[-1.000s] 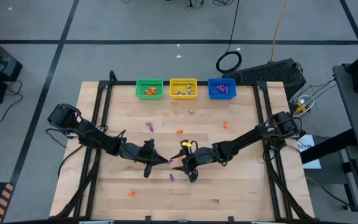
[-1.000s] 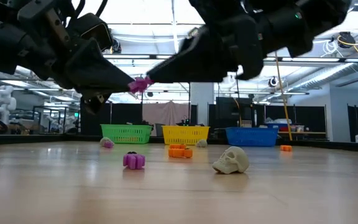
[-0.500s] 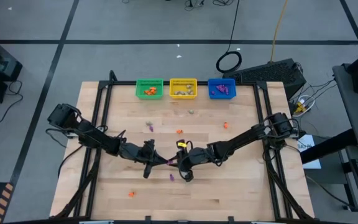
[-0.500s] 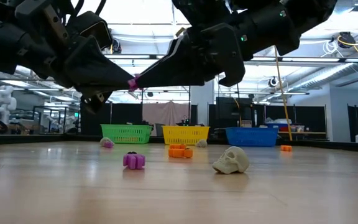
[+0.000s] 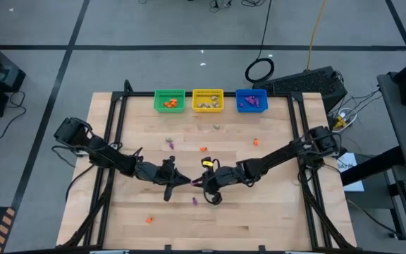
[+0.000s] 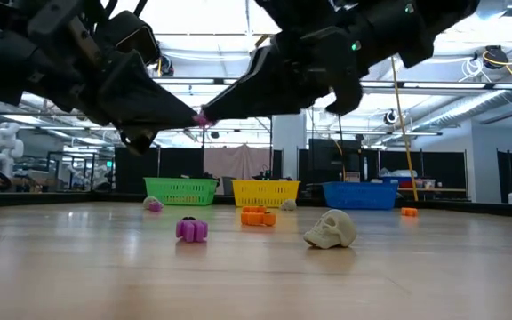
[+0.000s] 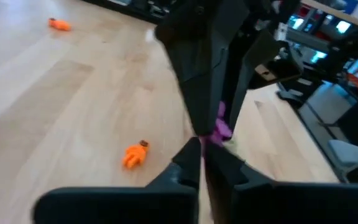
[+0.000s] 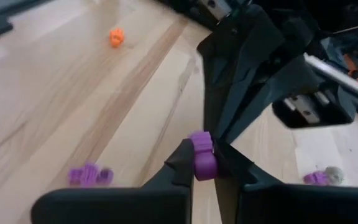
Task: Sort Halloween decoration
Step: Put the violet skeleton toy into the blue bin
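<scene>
1. the right gripper (image 8: 205,163) has its fingers clamped on a small purple trinket (image 8: 201,155), held in the air above the middle of the table (image 5: 273,212).
2. the left gripper (image 5: 183,181) meets it tip to tip; its fingers are drawn together at the same purple trinket, and whether they still grip it cannot be told.
3. in the low view the two grippers form a point above the tabletop, the purple piece (image 6: 203,118) just at their meeting.
4. on the wood below lie a second purple trinket (image 6: 191,229), an orange one (image 6: 255,216) and a pale skull (image 6: 332,228), all apart from each other.
5. more orange bits lie scattered, one near the front edge (image 5: 149,219).
6. at the far edge stand the green basket (image 5: 169,100), yellow basket (image 5: 207,99) and blue basket (image 5: 251,100) in a row, each holding trinkets.
</scene>
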You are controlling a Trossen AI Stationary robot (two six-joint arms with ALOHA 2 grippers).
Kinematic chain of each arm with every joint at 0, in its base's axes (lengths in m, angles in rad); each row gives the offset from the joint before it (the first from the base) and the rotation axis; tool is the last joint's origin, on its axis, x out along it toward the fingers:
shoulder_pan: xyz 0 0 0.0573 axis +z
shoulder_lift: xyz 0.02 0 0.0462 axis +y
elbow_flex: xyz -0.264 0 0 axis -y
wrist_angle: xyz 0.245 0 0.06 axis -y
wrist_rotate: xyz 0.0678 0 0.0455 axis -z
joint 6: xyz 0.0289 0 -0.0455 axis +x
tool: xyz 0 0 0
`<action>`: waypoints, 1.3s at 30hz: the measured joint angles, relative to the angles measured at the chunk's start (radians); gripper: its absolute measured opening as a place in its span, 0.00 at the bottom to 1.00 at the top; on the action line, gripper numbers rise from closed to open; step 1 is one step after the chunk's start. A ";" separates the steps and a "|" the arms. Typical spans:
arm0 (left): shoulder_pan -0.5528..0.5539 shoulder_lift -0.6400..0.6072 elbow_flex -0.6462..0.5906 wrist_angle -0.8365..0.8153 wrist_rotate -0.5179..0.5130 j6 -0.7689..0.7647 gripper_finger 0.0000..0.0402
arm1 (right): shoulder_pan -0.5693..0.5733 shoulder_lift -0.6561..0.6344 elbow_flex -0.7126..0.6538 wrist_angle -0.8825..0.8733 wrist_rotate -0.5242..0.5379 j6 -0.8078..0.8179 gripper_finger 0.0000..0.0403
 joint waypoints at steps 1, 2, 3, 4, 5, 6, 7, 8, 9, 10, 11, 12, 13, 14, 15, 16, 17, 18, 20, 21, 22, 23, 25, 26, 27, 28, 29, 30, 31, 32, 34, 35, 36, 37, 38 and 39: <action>0.000 0.000 0.000 -0.002 -0.013 0.001 0.06 | -0.003 -0.012 0.000 -0.021 0.000 -0.005 0.04; 0.000 0.000 0.000 -0.003 -0.027 0.004 0.09 | -0.006 -0.025 0.000 -0.032 0.000 -0.010 0.04; 0.000 0.000 0.000 -0.006 -0.042 0.015 0.11 | -0.009 -0.043 0.000 -0.050 0.000 -0.015 0.04; -0.001 0.000 0.000 -0.011 -0.058 0.020 0.14 | -0.013 -0.062 0.000 -0.078 0.000 -0.021 0.04; -0.003 0.000 0.000 -0.011 -0.074 0.021 0.17 | -0.019 -0.081 0.000 -0.095 0.001 -0.028 0.04; -0.004 0.000 0.000 -0.012 -0.088 0.021 0.20 | -0.027 -0.100 0.000 -0.117 0.004 -0.035 0.04; -0.004 0.000 0.000 -0.012 -0.100 0.020 0.23 | -0.036 -0.119 0.000 -0.144 0.015 -0.037 0.04; -0.004 0.000 0.000 -0.014 -0.108 0.020 0.25 | -0.045 -0.140 0.000 -0.176 0.035 -0.038 0.04; -0.004 0.000 0.000 -0.021 -0.117 0.020 0.28 | -0.056 -0.161 0.000 -0.213 0.060 -0.035 0.04; -0.004 0.000 0.000 -0.028 -0.127 0.020 0.30 | -0.071 -0.180 0.000 -0.250 0.088 -0.023 0.04; -0.004 0.000 0.000 -0.035 -0.137 0.020 0.32 | -0.088 -0.200 0.000 -0.289 0.120 -0.005 0.04; -0.004 0.000 0.000 -0.038 -0.144 0.020 0.33 | -0.110 -0.220 0.000 -0.342 0.155 0.019 0.04; -0.004 0.000 0.000 -0.039 -0.146 0.020 0.34 | -0.135 -0.238 0.000 -0.396 0.190 0.048 0.04; -0.004 0.000 0.000 -0.042 -0.148 0.020 0.35 | -0.165 -0.252 0.000 -0.442 0.219 0.077 0.04; -0.004 0.000 0.000 -0.049 -0.155 0.020 0.35 | -0.195 -0.265 0.000 -0.493 0.243 0.106 0.04; -0.004 0.000 0.000 -0.055 -0.165 0.020 0.35 | -0.229 -0.279 0.000 -0.553 0.263 0.136 0.04; -0.003 0.000 0.000 -0.059 -0.176 0.020 0.35 | -0.267 -0.292 0.000 -0.601 0.272 0.166 0.04; -0.001 0.000 0.000 -0.061 -0.186 0.020 0.35 | -0.310 -0.305 0.000 -0.642 0.277 0.196 0.04; 0.009 0.000 0.000 -0.064 -0.197 0.020 0.35 | -0.399 -0.326 0.000 -0.713 0.282 0.254 0.04; 0.016 0.000 0.000 -0.065 -0.198 0.021 0.35 | -0.446 -0.335 0.000 -0.743 0.282 0.285 0.04; 0.024 0.000 0.000 -0.070 -0.198 0.025 0.35 | -0.493 -0.339 0.000 -0.767 0.279 0.310 0.04; 0.033 0.000 0.000 -0.078 -0.198 0.026 0.35 | -0.541 -0.342 0.000 -0.783 0.257 0.329 0.04; 0.054 0.000 0.000 -0.105 -0.197 0.026 0.35 | -0.637 -0.348 -0.001 -0.809 0.198 0.355 0.04; 0.067 0.000 0.000 -0.119 -0.193 0.026 0.35 | -0.686 -0.348 -0.001 -0.814 0.159 0.363 0.04; 0.079 0.000 0.000 -0.133 -0.184 0.026 0.35 | -0.732 -0.345 -0.001 -0.814 0.126 0.368 0.04; 0.092 0.000 0.000 -0.149 -0.175 0.026 0.35 | -0.776 -0.340 -0.001 -0.814 0.095 0.372 0.04; 0.105 0.000 0.000 -0.163 -0.160 0.026 0.35 | -0.819 -0.335 -0.001 -0.815 0.068 0.376 0.04; 0.116 0.000 0.000 -0.174 -0.147 0.026 0.35 | -0.862 -0.328 -0.001 -0.815 0.047 0.379 0.04; 0.127 0.000 0.000 -0.181 -0.133 0.026 0.35 | -0.901 -0.322 -0.001 -0.814 0.029 0.379 0.04; 0.137 0.000 0.000 -0.183 -0.120 0.026 0.35 | -0.940 -0.312 -0.001 -0.814 0.006 0.378 0.04; 0.153 0.000 0.001 -0.183 -0.091 0.026 0.34 | -1.012 -0.282 -0.001 -0.813 -0.061 0.371 0.04; 0.160 0.000 0.004 -0.190 -0.078 0.026 0.34 | -1.045 -0.263 -0.001 -0.811 -0.102 0.364 0.04; 0.164 0.000 0.009 -0.195 -0.067 0.026 0.34 | -1.078 -0.243 -0.001 -0.807 -0.134 0.357 0.04; 0.168 0.000 0.015 -0.199 -0.057 0.026 0.34 | -1.107 -0.222 -0.001 -0.797 -0.163 0.354 0.04; 0.168 0.000 0.023 -0.211 -0.053 0.025 0.34 | -1.132 -0.203 -0.001 -0.784 -0.182 0.349 0.04; 0.168 0.000 0.033 -0.227 -0.053 0.024 0.34 | -1.156 -0.184 -0.001 -0.771 -0.192 0.342 0.04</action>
